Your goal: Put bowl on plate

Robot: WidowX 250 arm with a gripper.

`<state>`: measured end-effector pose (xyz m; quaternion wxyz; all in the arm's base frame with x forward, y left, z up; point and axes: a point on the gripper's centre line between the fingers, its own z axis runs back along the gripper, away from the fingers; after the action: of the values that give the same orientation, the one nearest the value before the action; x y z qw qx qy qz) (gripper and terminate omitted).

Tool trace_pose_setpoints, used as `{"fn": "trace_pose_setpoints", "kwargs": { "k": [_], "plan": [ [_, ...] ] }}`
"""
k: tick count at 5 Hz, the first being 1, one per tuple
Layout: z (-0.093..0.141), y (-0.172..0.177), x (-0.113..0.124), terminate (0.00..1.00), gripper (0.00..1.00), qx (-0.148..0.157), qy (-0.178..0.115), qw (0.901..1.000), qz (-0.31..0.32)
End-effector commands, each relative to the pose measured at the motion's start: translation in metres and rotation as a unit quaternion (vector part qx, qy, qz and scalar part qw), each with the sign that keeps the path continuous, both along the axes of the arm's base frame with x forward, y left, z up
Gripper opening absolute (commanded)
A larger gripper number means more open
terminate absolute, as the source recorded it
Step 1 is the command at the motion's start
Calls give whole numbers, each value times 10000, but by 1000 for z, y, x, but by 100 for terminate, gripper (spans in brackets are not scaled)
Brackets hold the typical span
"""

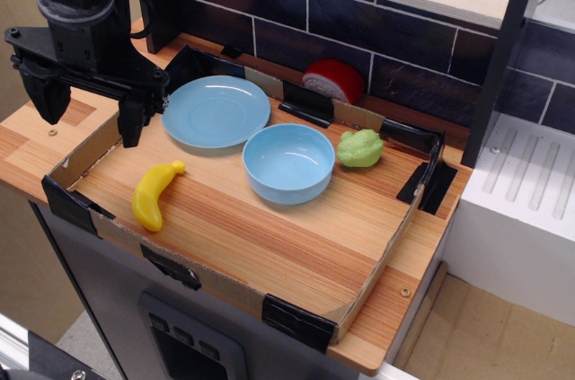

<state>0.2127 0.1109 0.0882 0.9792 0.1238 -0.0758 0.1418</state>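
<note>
Light blue is the colour you are looking for twice here: the bowl [288, 162] sits upright on the wooden board near the middle of the scene, and the plate [216, 110] lies flat just to its far left. Their rims look to be touching or very nearly so, and you can see the bowl is empty. Your gripper [90, 110] hangs at the far left, above the cardboard edge [85, 157] of the workspace, with its two black fingers spread wide apart and nothing between them. It is just left of the plate and well apart from the bowl. Near the left front you have a yellow banana [154, 194] lying on the board, apart from both blue pieces. Just right of the bowl sits a green lumpy toy [359, 148], close to its rim. Farther back, against the dark tiled wall [377, 34], a red and white object [334, 80] rests behind the cardboard strip.
</note>
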Motion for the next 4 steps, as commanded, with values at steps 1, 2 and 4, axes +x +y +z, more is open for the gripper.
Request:
{"fn": "trace_pose_setpoints", "kwargs": {
  "k": [1, 2, 4],
  "plan": [
    [0, 0, 0, 0, 100, 0, 0, 10000, 0],
    [-9, -17, 20, 0, 100, -652, -78, 9955, 683],
    [-23, -46, 52, 0, 100, -1145, -308, 9854, 1222]
  ]
}}
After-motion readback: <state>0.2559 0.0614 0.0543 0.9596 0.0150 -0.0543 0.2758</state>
